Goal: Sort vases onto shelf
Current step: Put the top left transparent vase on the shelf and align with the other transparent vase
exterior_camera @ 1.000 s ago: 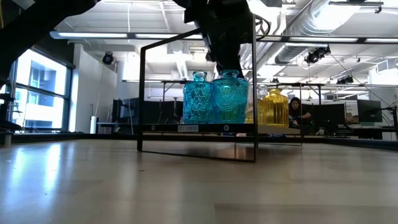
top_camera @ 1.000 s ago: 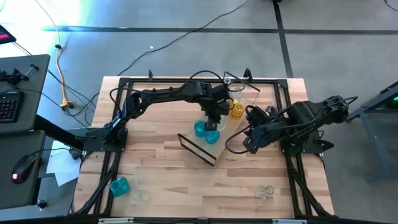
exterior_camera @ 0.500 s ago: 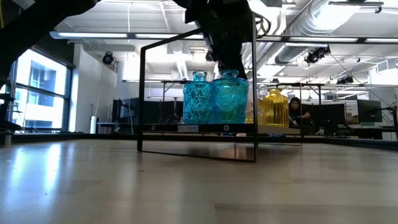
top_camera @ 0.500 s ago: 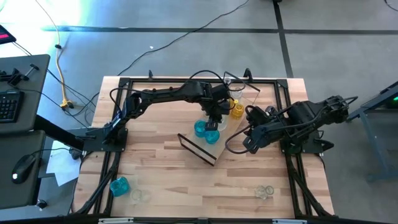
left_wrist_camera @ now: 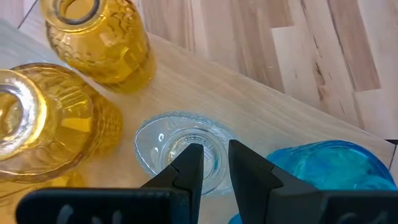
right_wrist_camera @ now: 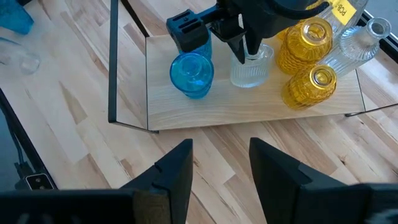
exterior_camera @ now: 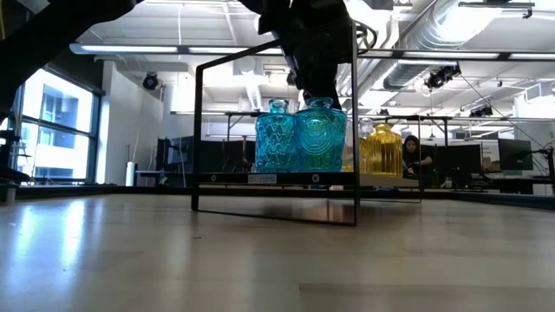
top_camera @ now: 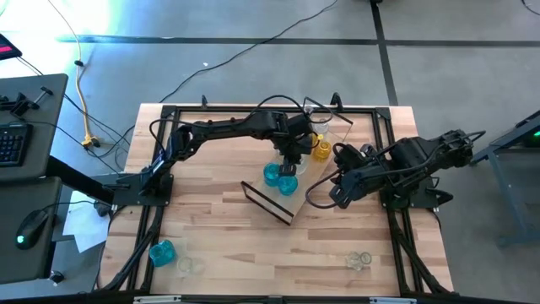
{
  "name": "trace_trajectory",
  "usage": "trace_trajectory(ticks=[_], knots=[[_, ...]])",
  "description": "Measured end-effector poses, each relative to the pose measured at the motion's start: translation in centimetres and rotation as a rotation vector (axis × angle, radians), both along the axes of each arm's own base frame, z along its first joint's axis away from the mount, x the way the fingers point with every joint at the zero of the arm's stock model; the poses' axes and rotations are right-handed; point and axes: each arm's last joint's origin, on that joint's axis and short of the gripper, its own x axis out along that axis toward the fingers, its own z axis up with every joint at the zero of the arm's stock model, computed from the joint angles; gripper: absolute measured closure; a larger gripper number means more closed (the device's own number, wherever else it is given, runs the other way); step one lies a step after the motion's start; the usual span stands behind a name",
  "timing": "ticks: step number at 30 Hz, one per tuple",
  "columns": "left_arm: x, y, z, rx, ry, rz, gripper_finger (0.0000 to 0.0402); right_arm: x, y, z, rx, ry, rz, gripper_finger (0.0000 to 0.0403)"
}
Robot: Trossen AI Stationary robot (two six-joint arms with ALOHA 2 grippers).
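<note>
Only in the wrist views is the left gripper [left_wrist_camera: 214, 163] seen part open just above the clear vase [right_wrist_camera: 250, 68] on the shelf [right_wrist_camera: 249, 109], between teal vase [right_wrist_camera: 191, 75] and amber vases [right_wrist_camera: 309, 40]; the right gripper [right_wrist_camera: 219, 165] is held spread.

left gripper [exterior_camera: 314, 87] held nearly still above the teal vase [exterior_camera: 320, 135] in low view; nothing else shifted

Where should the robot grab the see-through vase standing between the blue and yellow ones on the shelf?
By its narrow neck, coming straight down. The clear vase stands upright on the shelf, its wide body hemmed between a teal vase and the yellow vases, so probably only the top is free. The left gripper hangs right above it.
</note>
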Motion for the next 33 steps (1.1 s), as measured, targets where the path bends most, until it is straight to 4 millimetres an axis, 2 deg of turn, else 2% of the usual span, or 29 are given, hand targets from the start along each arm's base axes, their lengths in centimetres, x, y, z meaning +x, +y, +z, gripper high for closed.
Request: trace_trajectory(ticks=[13,24,33], knots=[[0.01,-0.15,0.01,-0.046,-0.010,-0.026,0.0333,0.00,0.01,0.00,0.007,0.000,-0.005,0.0263],[0.02,-0.17,0.01,-0.041,-0.011,-0.034,0.0278,-0.01,0.04,-0.02,0.019,0.005,0.000,0.0263],[0.01,-0.18,0.04,-0.044,-0.007,-0.022,0.0268,-0.01,0.04,-0.02,0.020,0.005,0.000,0.0263]])
